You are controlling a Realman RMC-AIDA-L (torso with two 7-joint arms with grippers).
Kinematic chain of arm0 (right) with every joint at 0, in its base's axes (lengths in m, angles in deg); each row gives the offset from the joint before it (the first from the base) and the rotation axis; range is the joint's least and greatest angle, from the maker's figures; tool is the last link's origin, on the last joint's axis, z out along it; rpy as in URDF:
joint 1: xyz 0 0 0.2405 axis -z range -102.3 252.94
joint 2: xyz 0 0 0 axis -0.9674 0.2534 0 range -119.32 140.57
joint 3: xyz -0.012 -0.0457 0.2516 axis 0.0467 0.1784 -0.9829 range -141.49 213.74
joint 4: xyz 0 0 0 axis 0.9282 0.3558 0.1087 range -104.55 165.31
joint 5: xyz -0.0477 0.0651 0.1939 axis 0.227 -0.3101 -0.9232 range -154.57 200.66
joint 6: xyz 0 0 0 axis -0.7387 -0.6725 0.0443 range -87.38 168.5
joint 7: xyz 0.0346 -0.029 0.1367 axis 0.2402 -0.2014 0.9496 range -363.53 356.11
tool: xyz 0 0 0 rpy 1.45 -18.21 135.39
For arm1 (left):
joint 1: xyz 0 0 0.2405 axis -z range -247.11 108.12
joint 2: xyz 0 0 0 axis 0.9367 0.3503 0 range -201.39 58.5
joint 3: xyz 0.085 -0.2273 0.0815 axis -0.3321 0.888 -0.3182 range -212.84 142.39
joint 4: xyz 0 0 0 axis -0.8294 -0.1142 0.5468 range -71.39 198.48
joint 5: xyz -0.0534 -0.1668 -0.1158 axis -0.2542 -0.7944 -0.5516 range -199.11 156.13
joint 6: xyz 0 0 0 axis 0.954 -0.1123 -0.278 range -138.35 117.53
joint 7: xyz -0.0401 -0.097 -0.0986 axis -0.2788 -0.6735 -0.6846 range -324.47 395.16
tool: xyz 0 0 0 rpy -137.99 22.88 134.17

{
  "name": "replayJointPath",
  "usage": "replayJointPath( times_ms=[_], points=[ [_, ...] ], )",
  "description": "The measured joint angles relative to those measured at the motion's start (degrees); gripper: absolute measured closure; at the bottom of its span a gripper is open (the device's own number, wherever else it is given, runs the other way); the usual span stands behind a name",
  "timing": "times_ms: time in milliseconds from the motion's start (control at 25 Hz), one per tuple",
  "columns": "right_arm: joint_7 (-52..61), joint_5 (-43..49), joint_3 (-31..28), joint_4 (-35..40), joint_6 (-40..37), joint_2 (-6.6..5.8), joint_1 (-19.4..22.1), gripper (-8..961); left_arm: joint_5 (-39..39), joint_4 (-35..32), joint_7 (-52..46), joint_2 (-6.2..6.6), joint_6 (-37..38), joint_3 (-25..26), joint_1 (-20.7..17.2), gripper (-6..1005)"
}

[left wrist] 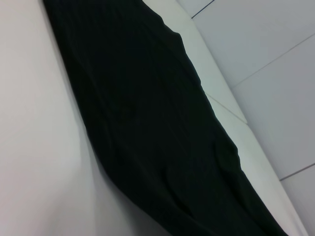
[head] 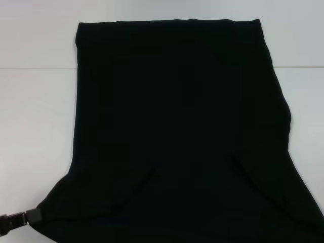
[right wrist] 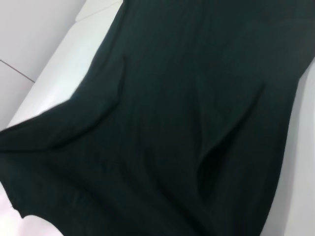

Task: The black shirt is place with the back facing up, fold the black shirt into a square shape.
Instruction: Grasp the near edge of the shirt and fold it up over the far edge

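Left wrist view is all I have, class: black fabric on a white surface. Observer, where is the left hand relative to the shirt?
Observer: The head view shows the left hand at the near left corner of the black shirt, at the table's near edge.
Operator: Is the right hand in sight?
Observer: No. No view shows it; the right wrist view only looks across creased fabric.
Operator: Any lettering showing?
Observer: None. In the head view the shirt lies spread out, plain black, with its far edge straight.
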Motion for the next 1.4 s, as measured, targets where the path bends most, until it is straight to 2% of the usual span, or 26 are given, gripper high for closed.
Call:
replayJointPath(
  times_ms=[160, 280, 440, 480, 560, 640, 800, 1040, 1200, 1360, 1400],
  points=[
    [-0.93, -0.25, -1.96, -0.05, -1.31, -0.18, -0.60, 876, -0.69, 1.00, -0.42, 0.12, -0.18, 1.26, 0.88, 961],
    [-0.82, -0.39, -4.23, -0.10, -1.18, 0.34, -3.18, 876, -2.28, 3.48, -1.77, 0.90, -2.84, 1.73, 4.20, 961],
    [-0.71, -0.72, -6.32, -0.11, 0.50, 1.15, -6.09, 876, -6.16, 10.94, -2.81, 3.30, -10.85, 2.13, 10.51, 961],
    [-0.27, -2.19, -7.53, -0.21, 3.21, 1.64, -8.53, 876, -7.25, 13.45, -2.75, 4.11, -13.69, 2.08, 12.40, 961],
    [0.04, -4.01, -7.80, -0.50, 6.00, 1.80, -10.26, 876, -9.16, 16.96, -2.40, 5.21, -19.71, 2.02, 15.88, 961],
    [0.44, -6.05, -7.72, -1.56, 10.64, 1.83, -12.24, 876, -10.24, 18.73, -2.08, 5.60, -26.27, 1.84, 18.95, 961],
    [1.59, -7.64, -7.42, -4.36, 22.14, 1.63, -16.99, 876, -11.60, 21.28, -0.47, 5.69, -39.12, 1.43, 24.60, 961],
    [1.72, -7.87, -6.33, -9.42, 40.42, 1.87, -24.14, 877, -16.42, 25.46, 8.09, 4.70, -56.16, 1.37, 30.00, 960],
    [1.19, -8.11, -5.35, -12.16, 51.12, 2.28, -28.64, 879, -21.31, 28.24, 15.97, 4.64, -62.76, 1.43, 32.15, 960],
    [1.17, -8.15, -3.31, -12.81, 59.07, 3.64, -32.03, 867, -24.09, 29.72, 21.65, 4.57, -66.50, 1.49, 33.79, 960],
    [1.18, -8.17, -3.06, -12.83, 60.34, 3.88, -32.60, 861, -27.09, 30.52, 25.97, 4.43, -68.94, 1.59, 34.66, 960]
  ],
)
